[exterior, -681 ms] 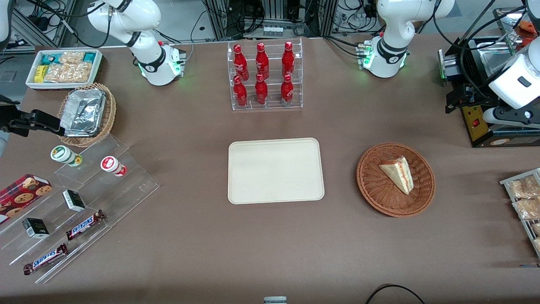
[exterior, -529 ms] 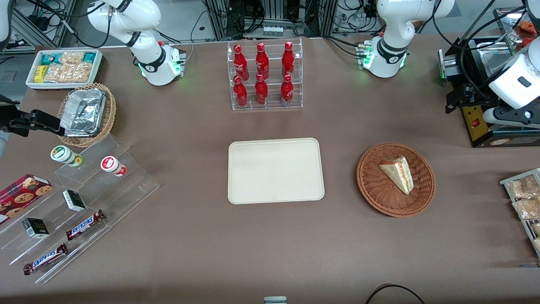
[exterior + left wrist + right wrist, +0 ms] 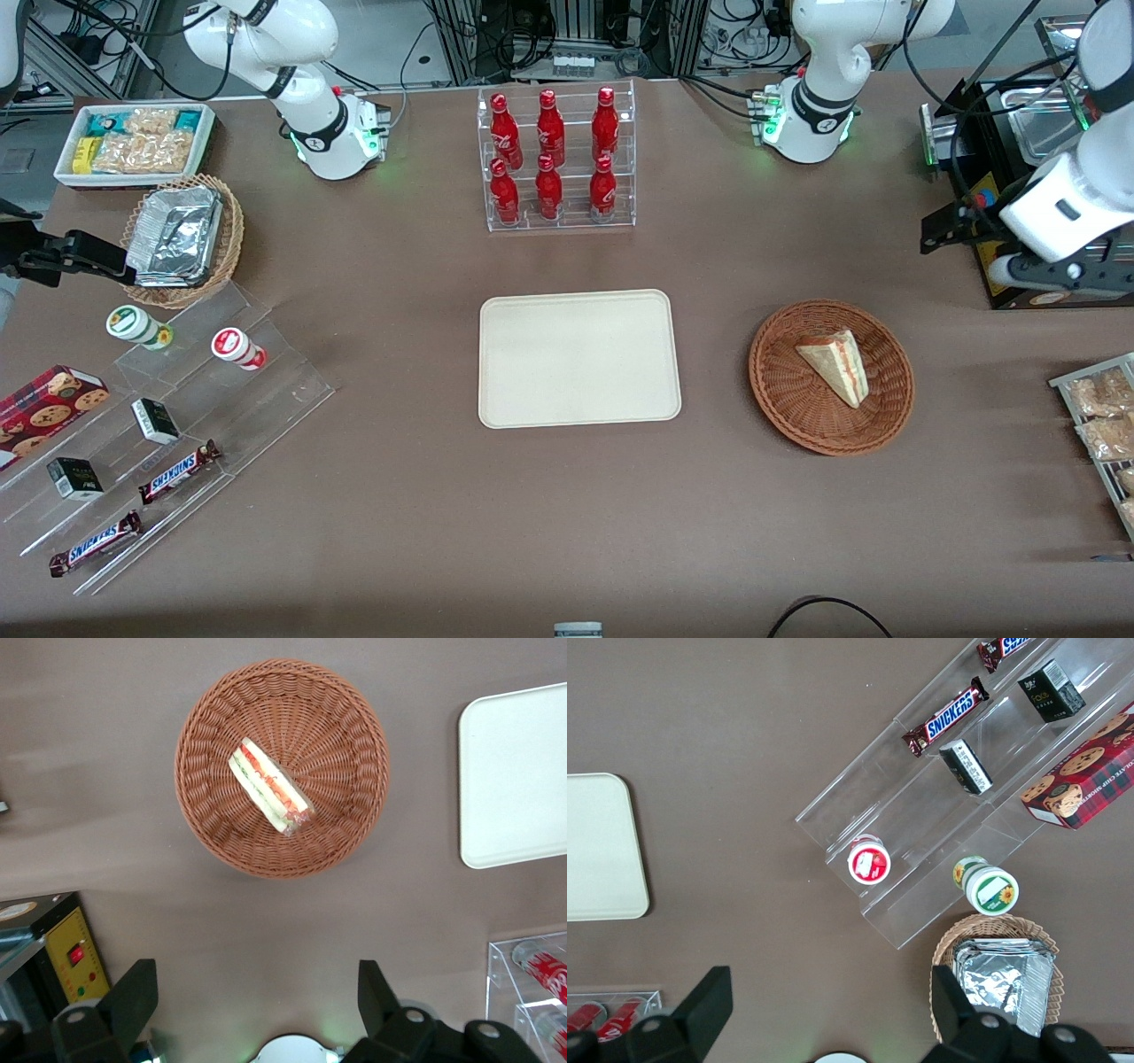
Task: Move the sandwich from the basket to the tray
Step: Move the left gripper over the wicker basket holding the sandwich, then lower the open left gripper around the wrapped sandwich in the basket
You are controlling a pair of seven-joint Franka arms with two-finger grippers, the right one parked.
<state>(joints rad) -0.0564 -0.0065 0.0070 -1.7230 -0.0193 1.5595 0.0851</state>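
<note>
Carrying the end effector (image 3: 255,997) high over the worktop (image 3: 106,868), fingers (image 3: 133,997) spread wide with nothing between them. Hovering well apart from the basket (image 3: 199,735), farther from the front camera than it and off toward the working arm's end.

Looking down from the end effector at the sandwich (image 3: 270,787): lying in the middle of the basket, below and out ahead of the open fingers rather than between them. Resting flat on the weave on one bread face, with the red and green filling edge showing along one long side. Touching only the basket floor, clear of the rim all round.

Noting the long axis: set on a diagonal to the line that joins the two fingertips, neither along it nor square to it. Probably calls for a turn of the wrist on the way down, so as to close across the wedge's narrow width and not along its length. Also calls for travel forward and down at once, since the offset is in both.

Finding the tray (image 3: 514,780) bare, to one side of the basket as seen from the end effector and farther off than the sandwich. Nothing placed yet; reach not yet made.
</note>
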